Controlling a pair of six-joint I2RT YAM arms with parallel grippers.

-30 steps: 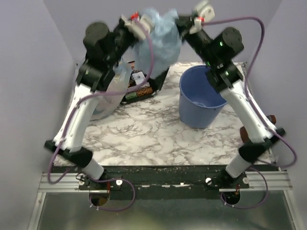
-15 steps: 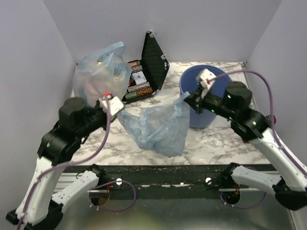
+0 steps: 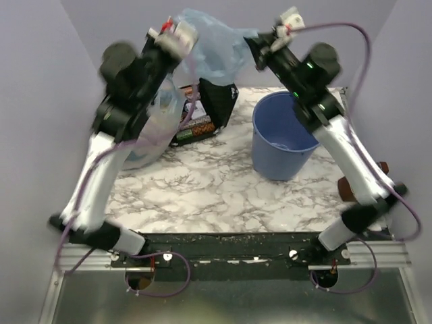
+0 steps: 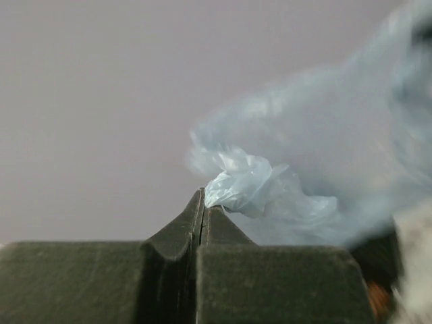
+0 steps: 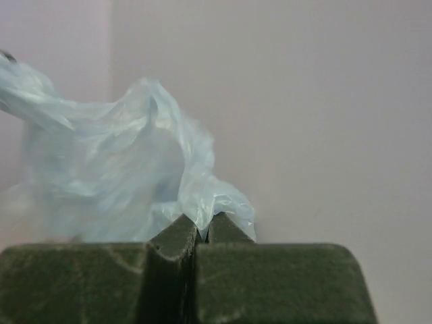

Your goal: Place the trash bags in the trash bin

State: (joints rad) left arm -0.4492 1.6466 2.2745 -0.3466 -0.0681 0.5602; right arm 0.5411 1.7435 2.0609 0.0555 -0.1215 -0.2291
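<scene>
Left arm (image 3: 101, 175) and right arm (image 3: 354, 158): white link shells, black joint housings. Purple cable (image 3: 337, 25) loops off each wrist. Green light (image 3: 310, 65) on right elbow. Left hand (image 4: 202, 202), right hand (image 5: 202, 226): dark wedge-shaped fingers (image 4: 172, 239).

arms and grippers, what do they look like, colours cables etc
The left arm and right arm have white tubular links, bulky black joints and a thin purple cable looping alongside. The right one shows small green lights. The left gripper and right gripper have dark matte fingers tapering to wedge tips.
</scene>
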